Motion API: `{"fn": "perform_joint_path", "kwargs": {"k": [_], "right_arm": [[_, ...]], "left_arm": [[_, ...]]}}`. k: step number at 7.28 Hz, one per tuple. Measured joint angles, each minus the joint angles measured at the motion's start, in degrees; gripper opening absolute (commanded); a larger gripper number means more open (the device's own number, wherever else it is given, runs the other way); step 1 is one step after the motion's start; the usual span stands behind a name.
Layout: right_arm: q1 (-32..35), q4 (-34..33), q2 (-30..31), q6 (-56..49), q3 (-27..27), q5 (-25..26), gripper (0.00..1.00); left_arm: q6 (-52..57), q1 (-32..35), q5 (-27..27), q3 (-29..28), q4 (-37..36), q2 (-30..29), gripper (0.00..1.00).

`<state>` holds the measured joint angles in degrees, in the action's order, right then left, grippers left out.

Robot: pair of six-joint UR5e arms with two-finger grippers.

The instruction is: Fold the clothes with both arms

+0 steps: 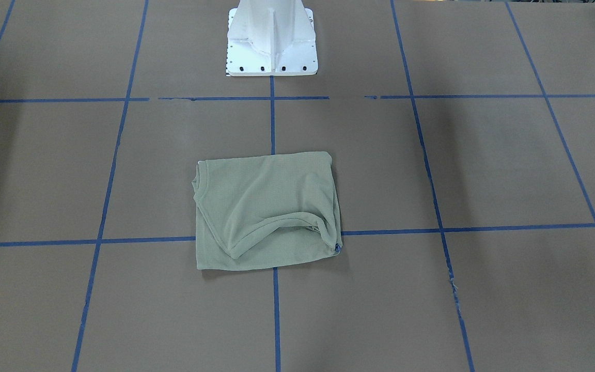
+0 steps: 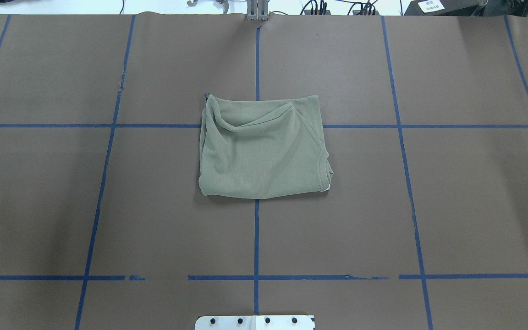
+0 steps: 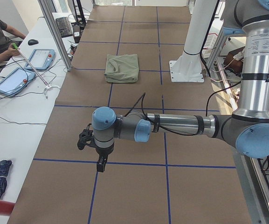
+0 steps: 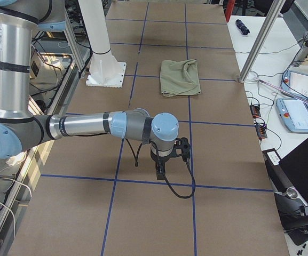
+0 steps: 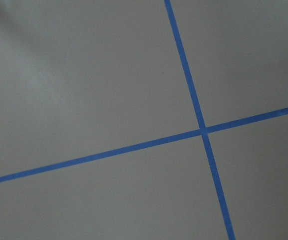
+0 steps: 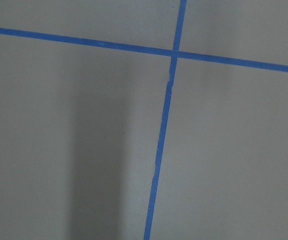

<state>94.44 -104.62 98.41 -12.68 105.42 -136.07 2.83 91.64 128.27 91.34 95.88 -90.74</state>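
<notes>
left gripper (image 3: 100, 164) shows side-on only; shirt (image 2: 261, 146) overhead too.

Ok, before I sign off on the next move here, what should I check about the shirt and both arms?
1. Shirt lies folded in a rectangle on the table: ok.
2. Fold smooth: not ok, a loose ridge along its far edge.
3. Shirt free of both arms: ok, left gripper and right gripper hang over the table, away from it.
4. Grippers open or shut: cannot tell, only side views show them.
5. Wrist cameras on the shirt: not ok, they show only tape lines.
</notes>
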Motion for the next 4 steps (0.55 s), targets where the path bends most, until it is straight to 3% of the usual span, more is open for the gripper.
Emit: {"fn": "perform_joint_path", "kwargs": {"k": [4], "right_arm": [[3.4,1.8,2.6,3.8,-0.6,2.1,1.0]], "left_arm": [[-0.4,-0.1,0.0,0.0,0.2,0.0,1.0]]}}
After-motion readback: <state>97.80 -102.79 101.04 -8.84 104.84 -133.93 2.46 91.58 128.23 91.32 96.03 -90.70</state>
